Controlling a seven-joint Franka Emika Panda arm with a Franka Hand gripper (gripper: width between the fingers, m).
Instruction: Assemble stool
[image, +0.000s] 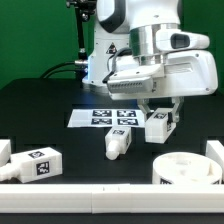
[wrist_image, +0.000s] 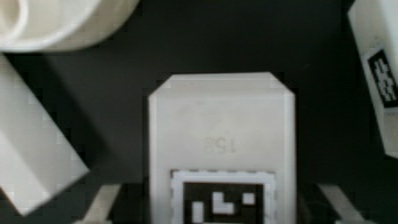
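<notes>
My gripper (image: 160, 113) is shut on a white stool leg (image: 158, 126), which is held blank end forward under the hand, behind and to the left of the round seat disc (image: 190, 167). In the wrist view this leg (wrist_image: 222, 115) fills the middle, its tag close to my gripper (wrist_image: 222, 205), with a finger (wrist_image: 98, 195) on either side. The seat disc's rim (wrist_image: 63, 20) shows in one corner. A second leg (image: 118, 143) lies on the black table in the middle. A third leg (image: 35, 163) lies at the exterior view's left.
The marker board (image: 100, 117) lies flat behind the middle leg. A white rail (image: 100, 192) runs along the front edge. More white parts show in the wrist view (wrist_image: 36, 140) (wrist_image: 377, 75), and one at the exterior view's right edge (image: 214, 153). The robot's base (image: 105, 60) stands at the back.
</notes>
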